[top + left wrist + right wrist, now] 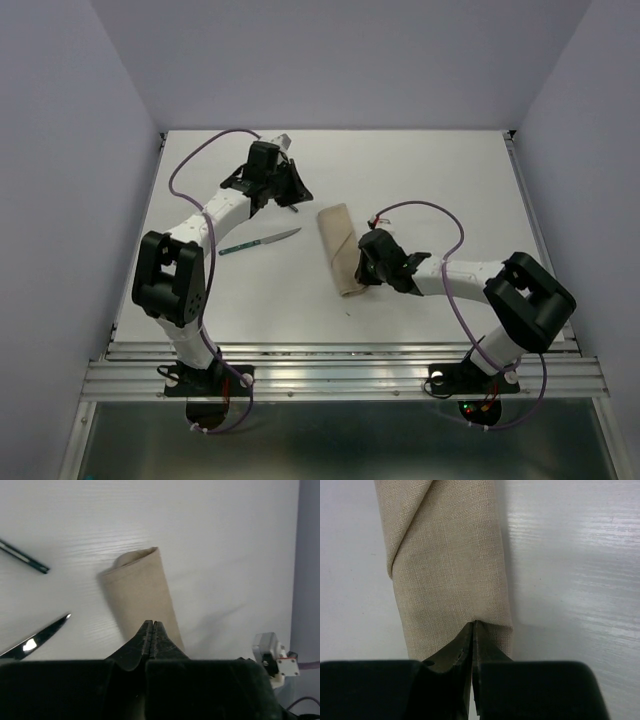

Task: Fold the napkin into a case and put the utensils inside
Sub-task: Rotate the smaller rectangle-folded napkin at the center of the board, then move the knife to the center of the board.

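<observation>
The napkin (340, 250) lies folded as a narrow beige case (140, 597) mid-table, one end rolled open. My right gripper (366, 262) sits at its near right part, shut, with its tips pinching a pucker of the cloth (445, 570). My left gripper (293, 203) hovers left of the case's far end, shut with nothing between its fingers (151, 626). Of the utensils, a knife (262, 241) with a silvery blade (35, 641) and green handle lies left of the case. A second dark-handled piece (25, 557) shows at the left wrist view's edge.
Purple cables (190, 165) loop over both arms. The white table (440, 170) is walled at the back and both sides. A metal rail (340, 375) runs along the near edge by the arm bases.
</observation>
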Tool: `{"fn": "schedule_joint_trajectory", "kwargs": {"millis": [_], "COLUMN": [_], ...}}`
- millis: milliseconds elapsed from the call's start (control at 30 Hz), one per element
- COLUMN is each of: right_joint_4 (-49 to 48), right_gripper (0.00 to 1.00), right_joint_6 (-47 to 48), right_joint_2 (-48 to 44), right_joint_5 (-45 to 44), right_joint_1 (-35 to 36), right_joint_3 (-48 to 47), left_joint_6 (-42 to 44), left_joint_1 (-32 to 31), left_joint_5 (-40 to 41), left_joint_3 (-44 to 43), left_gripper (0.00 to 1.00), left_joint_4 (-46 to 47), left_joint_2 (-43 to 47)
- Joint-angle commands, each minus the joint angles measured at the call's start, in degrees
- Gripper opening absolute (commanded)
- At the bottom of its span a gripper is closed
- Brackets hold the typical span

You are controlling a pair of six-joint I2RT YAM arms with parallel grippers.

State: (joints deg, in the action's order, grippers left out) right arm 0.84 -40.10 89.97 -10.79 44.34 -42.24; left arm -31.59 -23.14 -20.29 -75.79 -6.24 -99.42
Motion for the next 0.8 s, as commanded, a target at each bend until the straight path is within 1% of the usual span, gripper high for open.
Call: {"fn": "schedule_joint_trajectory", "kwargs": {"millis": [0, 33, 67, 100, 133, 233, 267, 300, 333, 367, 400, 433, 467, 533, 567, 600, 633, 667, 700, 733, 767], "right_joint_4": [1.8, 2.4, 3.0, 3.6, 4.3, 6.4, 7.5, 7.9, 8.5, 8.6, 8.6, 8.6, 8.6, 8.0, 7.6, 7.6, 8.0, 8.3, 8.6, 8.6, 8.7], "right_gripper": [0.07, 0.09, 0.12, 0.16, 0.24, 0.37, 0.44, 0.47, 0.53, 0.54, 0.55, 0.58, 0.59, 0.59, 0.61, 0.63, 0.64, 0.64, 0.65, 0.66, 0.66], "right_joint_6": [2.8, 3.4, 4.0, 5.1, 5.9, 8.3, 8.7, 8.8, 8.9, 8.9, 9.0, 8.9, 9.0, 10.8, 12.4, 14.6, 15.4, 16.1, 16.7, 17.7, 18.1], "right_joint_2": [-1.7, -2.7, -3.7, -5.3, -6.1, -7.5, -7.7, -7.9, -8.5, -8.8, -9.1, -9.3, -9.2, -8.6, -7.7, -7.0, -5.4, -5.4, -3.9, -3.4, -2.9], "right_joint_5": [-3.6, -4.2, -5.4, -6.1, -6.7, -7.9, -8.0, -8.0, -7.9, -7.8, -7.0, -6.5, -6.0, -3.4, -0.1, 1.2, 1.8, 2.1, 2.1, 2.1, 2.1], "right_joint_1": [0.1, 0.1, 0.1, 0.1, 0.1, 0.1, 0.1, 0.1, 0.1, 0.1, 0.1, 0.1, 0.1, 0.1, 0.1, 0.1, 0.1, 0.1, 0.1, 0.1, 0.1], "right_joint_3": [-2.7, -3.5, -4.3, -5.9, -6.6, -9.7, -10.1, -10.5, -10.5, -10.4, -10.1, -9.9, -9.7, -10.1, -11.0, -11.7, -13.7, -13.7, -15.6, -16.3, -17.0], "left_joint_6": [3.2, 3.6, 3.9, 4.5, 4.8, 6.1, 6.5, 6.8, 7.6, 8.1, 8.9, 9.5, 9.6, 8.5, 6.6, 5.2, 3.5, 1.5, -0.6, -4.1, -6.2], "left_joint_1": [3.9, 4.3, 4.8, 5.2, 5.7, 6.0, 6.1, 6.4, 6.7, 7.0, 7.8, 8.1, 8.6, 10.2, 10.4, 10.6, 10.6, 10.6, 10.6, 10.6, 10.6], "left_joint_5": [7.4, 8.8, 10.0, 12.5, 14.0, 19.7, 22.3, 24.7, 25.8, 26.7, 28.7, 29.9, 30.6, 29.7, 28.6, 26.6, 26.5, 26.7, 27.3, 27.5, 27.9], "left_joint_3": [3.2, 3.2, 3.3, 3.1, 2.9, 2.1, 2.2, 3.4, 4.3, 5.2, 7.0, 7.6, 8.5, 9.9, 12.5, 13.8, 16.5, 16.6, 19.1, 21.1, 21.1], "left_gripper": [0.06, 0.09, 0.18, 0.23, 0.31, 0.43, 0.53, 0.55, 0.60, 0.67, 0.72, 0.76, 0.78, 0.78, 0.78, 0.78, 0.78, 0.78, 0.78, 0.78, 0.77], "left_joint_4": [-4.9, -5.8, -6.4, -7.8, -8.6, -11.8, -12.4, -13.2, -13.3, -13.3, -13.4, -13.7, -14.2, -15.2, -14.9, -13.8, -13.6, -13.5, -13.4, -13.4, -13.4], "left_joint_2": [3.2, 3.5, 3.8, 4.1, 4.2, 4.3, 4.6, 5.3, 5.9, 6.4, 7.4, 7.6, 7.7, 8.4, 9.1, 11.0, 12.0, 13.1, 14.8, 15.6, 16.1]}}
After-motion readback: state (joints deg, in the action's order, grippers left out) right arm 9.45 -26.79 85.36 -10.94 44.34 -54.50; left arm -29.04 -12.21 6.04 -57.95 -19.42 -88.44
